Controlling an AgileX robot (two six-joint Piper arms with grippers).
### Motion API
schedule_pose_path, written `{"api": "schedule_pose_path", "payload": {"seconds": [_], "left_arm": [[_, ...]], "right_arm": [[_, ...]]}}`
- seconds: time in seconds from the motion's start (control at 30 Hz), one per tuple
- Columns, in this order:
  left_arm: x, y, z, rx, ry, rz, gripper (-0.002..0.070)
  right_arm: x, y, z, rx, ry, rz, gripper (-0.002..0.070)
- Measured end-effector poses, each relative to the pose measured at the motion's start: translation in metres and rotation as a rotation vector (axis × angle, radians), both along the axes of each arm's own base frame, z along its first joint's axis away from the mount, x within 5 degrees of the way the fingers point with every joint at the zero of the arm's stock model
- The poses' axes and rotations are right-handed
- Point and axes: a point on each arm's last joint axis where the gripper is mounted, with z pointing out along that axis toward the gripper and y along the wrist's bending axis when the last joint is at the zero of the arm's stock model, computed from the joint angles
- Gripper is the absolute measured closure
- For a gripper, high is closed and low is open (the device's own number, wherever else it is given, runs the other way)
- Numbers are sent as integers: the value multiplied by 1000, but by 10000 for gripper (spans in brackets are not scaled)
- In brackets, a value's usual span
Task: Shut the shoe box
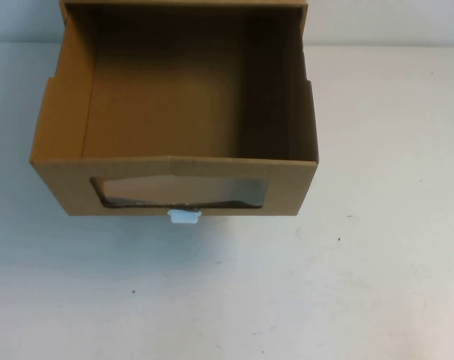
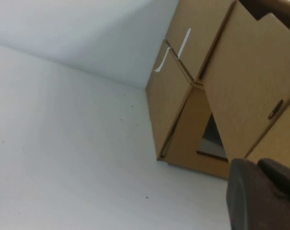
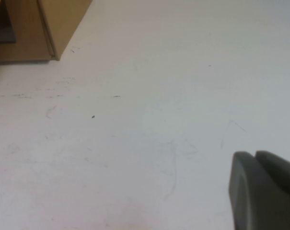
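Shoe box (image 1: 174,112): drawer pulled out toward the robot on the white desk (image 1: 362,285), inside empty.
Front: clear window (image 1: 178,191) above a small white tab (image 1: 184,217).
Left tool (image 2: 260,196): beside the box, fingers pressed together, holding nothing.
Right tool (image 3: 262,189): over bare desk, apart from the box, fingers together, holding nothing.

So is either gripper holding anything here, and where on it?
Nothing is held. The left gripper is beside the shoe box, not touching it; the right gripper is over bare table. Neither appears in the high view.
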Motion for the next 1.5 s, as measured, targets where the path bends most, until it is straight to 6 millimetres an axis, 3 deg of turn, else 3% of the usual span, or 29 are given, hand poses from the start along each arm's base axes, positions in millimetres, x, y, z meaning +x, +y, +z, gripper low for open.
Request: {"api": "schedule_pose_path", "payload": {"seconds": [0.2, 0.37, 0.57, 0.83, 1.17, 1.33, 1.5], "left_arm": [[-2, -2, 8, 21, -5, -24, 677], [-4, -9, 56, 36, -6, -100, 677], [25, -19, 126, 71, 115, -199, 677], [105, -35, 213, 220, 251, -378, 677], [214, -47, 283, 299, 242, -476, 677], [270, -58, 288, 311, 274, -536, 677], [304, -85, 282, 343, 286, -615, 677]], "right_arm": [[0, 0, 0, 0, 0, 0, 689], [0, 0, 0, 0, 0, 0, 689], [0, 0, 0, 0, 0, 0, 689], [0, 0, 0, 0, 0, 0, 689], [0, 0, 0, 0, 0, 0, 689], [0, 0, 0, 0, 0, 0, 689], [0, 0, 0, 0, 0, 0, 689]]}}
